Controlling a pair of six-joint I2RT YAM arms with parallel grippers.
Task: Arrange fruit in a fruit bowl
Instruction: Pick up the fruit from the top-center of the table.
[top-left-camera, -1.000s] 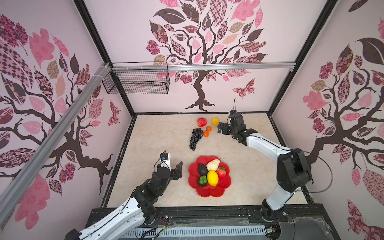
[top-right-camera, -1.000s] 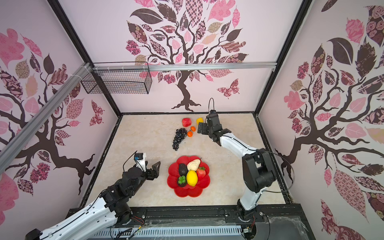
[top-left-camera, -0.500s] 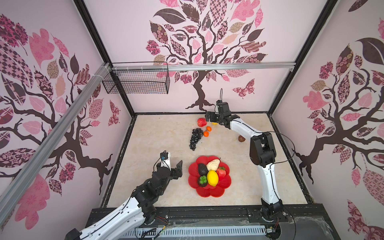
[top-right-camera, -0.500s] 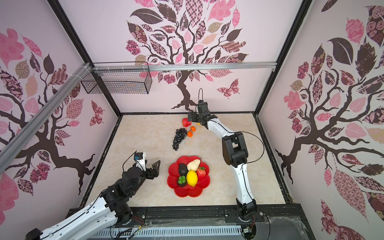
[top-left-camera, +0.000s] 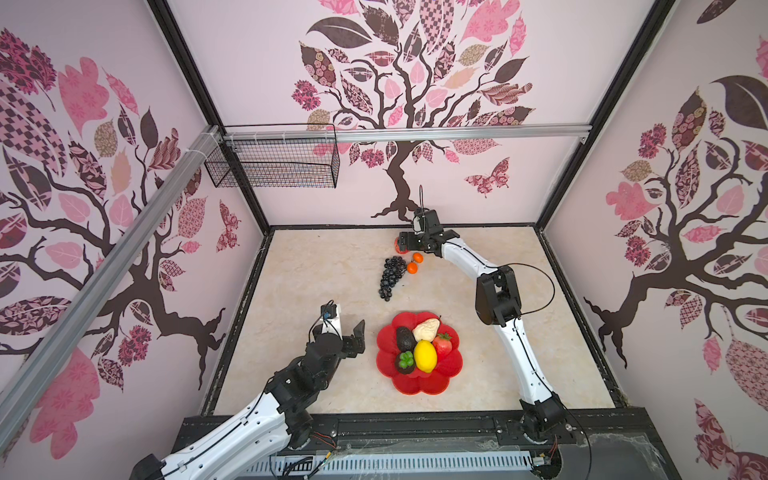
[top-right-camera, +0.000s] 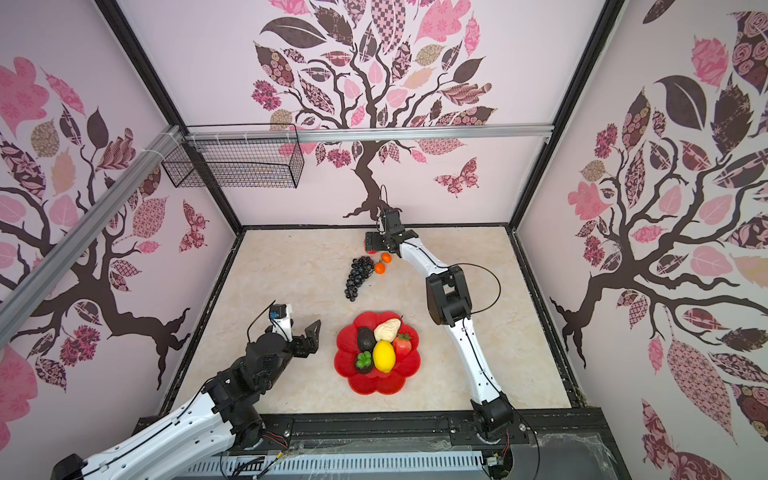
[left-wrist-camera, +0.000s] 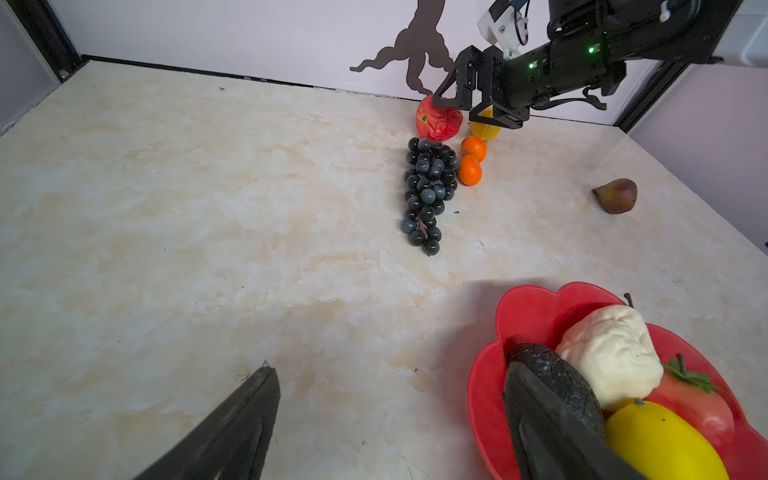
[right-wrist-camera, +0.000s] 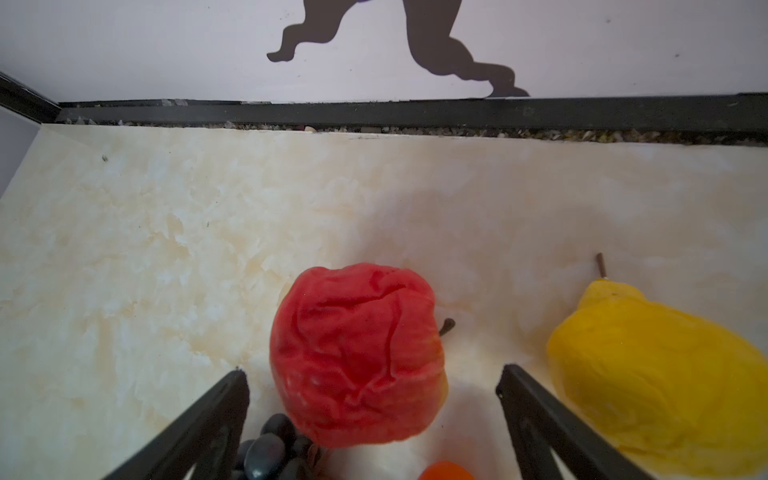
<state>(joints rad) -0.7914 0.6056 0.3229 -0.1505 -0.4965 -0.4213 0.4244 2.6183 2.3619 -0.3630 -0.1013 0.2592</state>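
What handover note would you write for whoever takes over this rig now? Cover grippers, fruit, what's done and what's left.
Left gripper: open, empty, beside the red bowl.
Right gripper: open, jaws either side of the red apple, not closed on it.
Done: avocado, cream pear, lemon, strawberry and a dark green-leafed fruit are in the bowl.
To do: apple, yellow fruit, grape bunch, two oranges and brown pear, all on the table.

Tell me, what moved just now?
The right gripper swung sideways, from beyond the yellow pear to the red apple. Its open jaws flank it, nothing grabbed. The left gripper, the filled red bowl and the grapes stayed put.
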